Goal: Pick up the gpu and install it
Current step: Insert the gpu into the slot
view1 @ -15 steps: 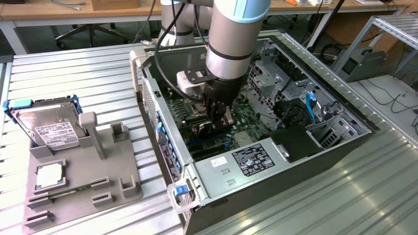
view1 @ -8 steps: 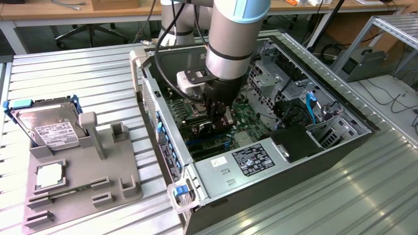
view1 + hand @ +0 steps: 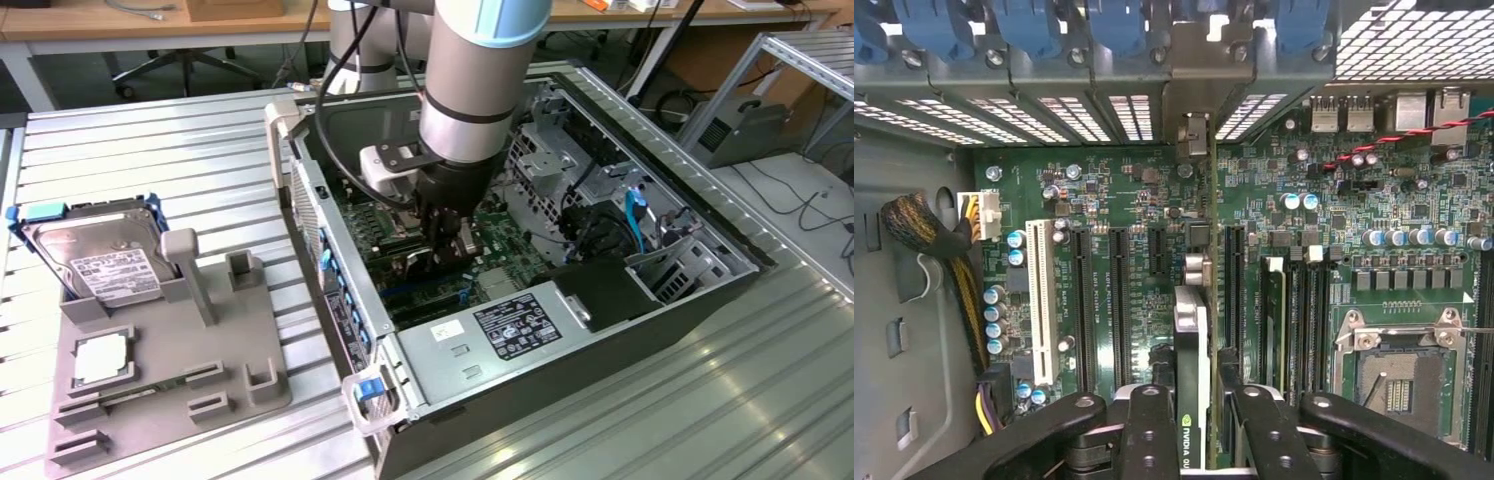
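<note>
End effector (image 3: pixel 1194 400) clamps narrow on the gpu (image 3: pixel 1190 325), held edge-on deep inside the open computer case (image 3: pixel 694 265), just above the green motherboard's (image 3: pixel 1134 200) expansion slots, near the rear bracket openings.

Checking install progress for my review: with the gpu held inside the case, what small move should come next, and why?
Probably ease the gpu straight down toward the board. The tool grips it edge-on, parallel to the black slots, with its bracket at the rear openings. I cannot tell whether it is seated.

Slatted table (image 3: pixel 160 150) — case (image 3: pixel 574 390), grey tray (image 3: pixel 160 370).
</note>
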### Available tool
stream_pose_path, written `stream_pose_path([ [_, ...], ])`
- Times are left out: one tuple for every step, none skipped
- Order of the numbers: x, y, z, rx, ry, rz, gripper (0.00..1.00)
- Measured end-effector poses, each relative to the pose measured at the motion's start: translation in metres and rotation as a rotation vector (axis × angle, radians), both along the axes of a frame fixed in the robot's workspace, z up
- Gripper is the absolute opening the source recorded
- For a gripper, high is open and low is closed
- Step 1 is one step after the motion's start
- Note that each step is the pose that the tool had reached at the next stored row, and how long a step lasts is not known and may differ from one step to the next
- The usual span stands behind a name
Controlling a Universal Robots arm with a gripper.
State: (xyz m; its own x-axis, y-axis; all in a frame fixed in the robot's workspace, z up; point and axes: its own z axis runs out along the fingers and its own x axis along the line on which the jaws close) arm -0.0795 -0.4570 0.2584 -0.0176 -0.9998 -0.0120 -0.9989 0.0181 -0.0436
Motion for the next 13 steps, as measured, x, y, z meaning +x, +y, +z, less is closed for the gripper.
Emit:
stream_pose_path([
  [-0.0002,0.0000,0.0000,0.0000,-0.0002,0.000,0.27],
  [-0.0007,0.0000,0.0000,-0.0001,-0.0010,0.000,0.27],
  [-0.0009,0.0000,0.0000,0.0000,-0.0015,0.000,0.27],
  [-0.0010,0.0000,0.0000,-0.0001,-0.0016,0.000,0.27],
  [-0.0009,0.0000,0.0000,0.0000,-0.0017,0.000,0.27],
  [-0.0009,0.0000,0.0000,0.0000,-0.0017,0.000,0.27],
  [-0.0010,0.0000,0.0000,-0.0001,-0.0017,0.000,0.27],
  [-0.0011,0.0000,0.0000,0.0000,-0.0018,0.000,0.27],
  [-0.0019,0.0000,-0.0003,-0.0001,-0.0031,0.000,0.27],
  [-0.0022,0.0000,-0.0004,0.0001,-0.0039,0.000,0.27],
  [-0.0025,0.0000,-0.0006,0.0000,-0.0044,0.000,0.27],
  [-0.0026,0.0000,-0.0006,0.0000,-0.0046,0.000,0.27],
  [-0.0026,0.0000,-0.0006,0.0000,-0.0046,0.000,0.27],
])
